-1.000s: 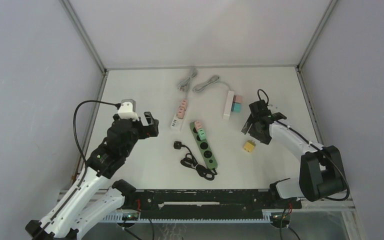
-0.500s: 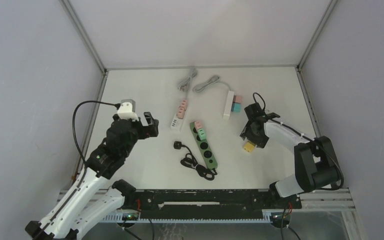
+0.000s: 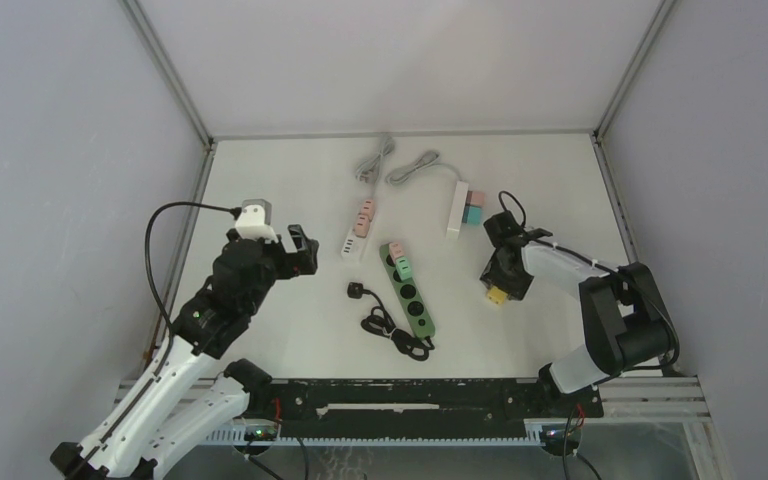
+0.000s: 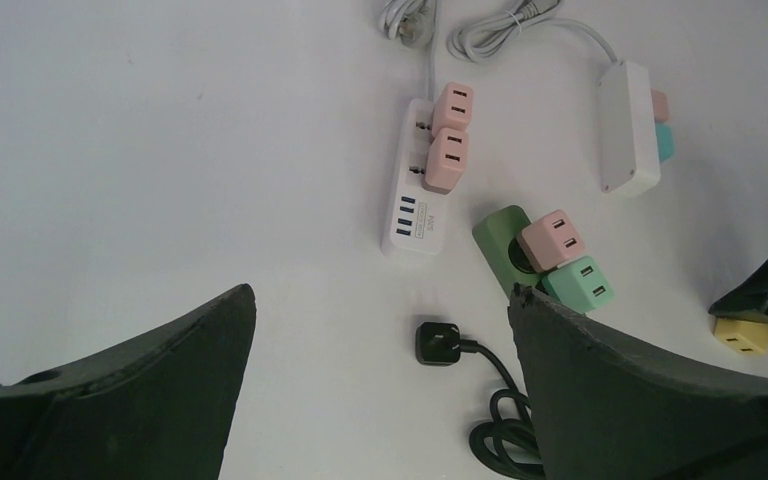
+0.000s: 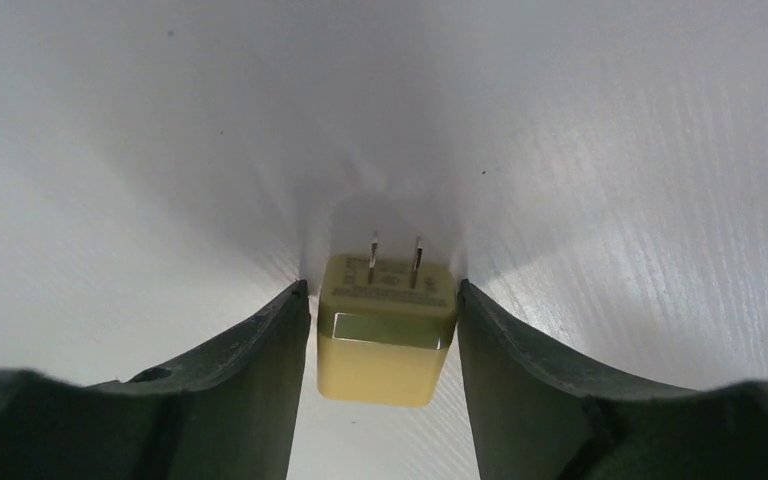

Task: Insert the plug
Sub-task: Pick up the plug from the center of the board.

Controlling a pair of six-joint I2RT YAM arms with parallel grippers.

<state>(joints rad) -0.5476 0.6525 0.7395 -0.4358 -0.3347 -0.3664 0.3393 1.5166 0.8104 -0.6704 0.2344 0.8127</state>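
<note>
Grey walls enclosed a white desk (image 3: 290,180) carrying all items. The left pincer (image 4: 380,293) hung spread and empty above the desk's left side. At centre lay a green power strip (image 3: 410,290) with two adapters seated at its far end and the other sockets vacant. To the right, the yellow plug (image 5: 385,340) lay on the desk, prongs pointing up in the wrist camera's view. The right pincer (image 5: 380,290) was closing on its two flat flanks.

Assessment: the plug is a small, rigid, light plastic cube with smooth faces, liable to twist if caught by an edge. It is best held square across the flanks, clear of the prongs.
</note>
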